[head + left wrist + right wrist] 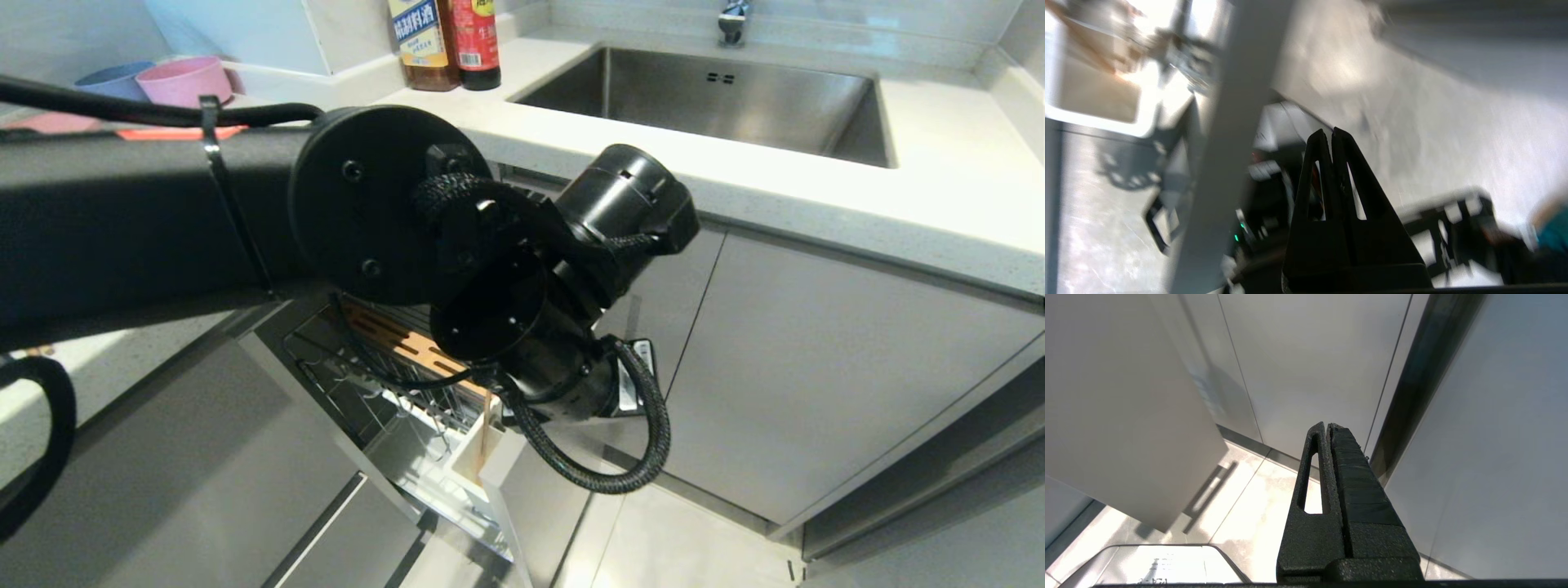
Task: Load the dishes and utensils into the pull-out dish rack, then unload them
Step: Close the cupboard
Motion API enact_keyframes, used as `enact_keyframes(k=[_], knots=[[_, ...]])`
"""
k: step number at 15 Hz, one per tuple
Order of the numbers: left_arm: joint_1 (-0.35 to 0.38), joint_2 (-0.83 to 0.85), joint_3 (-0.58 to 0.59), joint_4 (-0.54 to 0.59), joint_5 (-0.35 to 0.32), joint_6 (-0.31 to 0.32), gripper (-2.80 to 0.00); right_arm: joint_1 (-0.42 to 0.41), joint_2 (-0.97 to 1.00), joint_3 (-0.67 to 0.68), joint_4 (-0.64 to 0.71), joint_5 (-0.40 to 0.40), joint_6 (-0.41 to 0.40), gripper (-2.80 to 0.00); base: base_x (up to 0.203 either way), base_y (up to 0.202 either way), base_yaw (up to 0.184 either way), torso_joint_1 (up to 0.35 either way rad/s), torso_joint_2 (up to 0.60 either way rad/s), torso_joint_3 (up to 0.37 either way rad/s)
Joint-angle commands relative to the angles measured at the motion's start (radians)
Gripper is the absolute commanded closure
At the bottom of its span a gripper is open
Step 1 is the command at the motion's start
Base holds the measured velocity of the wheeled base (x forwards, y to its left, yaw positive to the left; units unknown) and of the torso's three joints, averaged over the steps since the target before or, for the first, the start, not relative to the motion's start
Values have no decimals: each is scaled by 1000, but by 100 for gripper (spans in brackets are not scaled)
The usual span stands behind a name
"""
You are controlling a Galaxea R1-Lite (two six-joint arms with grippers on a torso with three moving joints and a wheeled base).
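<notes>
The left arm fills the left and centre of the head view, its wrist bent down over the pull-out dish rack (392,343) — the left gripper (1329,134) itself is hidden behind the wrist there, but its own camera shows the two black fingers pressed together with nothing between them. Below the wrist, at lower centre of the frame, the rack stands drawn out from the cabinets: the white utensil cup (469,453) sits at its front end just behind the narrow cabinet front (531,506), and what looks like a thin wooden stick, probably the chopsticks (486,429), stands upright in it. The slotted wooden strip (404,339) runs back along the rack toward the counter, so the rack's long axis runs slantwise across the view. No plate, bowl or fork shows in the rack's visible part. The left arm is plainly the nearer one; the right gripper (1327,426), closed and empty, hangs beside cabinet doors. Farther back, the sink (718,106) and two bottles (445,41) occupy the countertop.
</notes>
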Motion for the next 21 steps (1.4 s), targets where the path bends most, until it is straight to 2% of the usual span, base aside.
enact_keyframes(k=[1,5,7,12,14,18,21], knots=[[30,-22,0,4,51,-2,0,0,0,2,0,0,0,0,0,0,0,0,0,0],[104,-44,0,4,249,10,0,0,0,2,0,0,0,0,0,0,0,0,0,0],[133,-54,0,5,307,32,0,0,0,2,0,0,0,0,0,0,0,0,0,0],[237,-68,0,2,387,86,0,0,0,2,0,0,0,0,0,0,0,0,0,0],[315,-61,2,-6,402,129,0,0,0,2,0,0,0,0,0,0,0,0,0,0],[448,-47,5,-33,508,198,0,0,0,1,0,0,0,0,0,0,0,0,0,0],[464,-50,5,-48,560,207,0,0,0,2,0,0,0,0,0,0,0,0,0,0]])
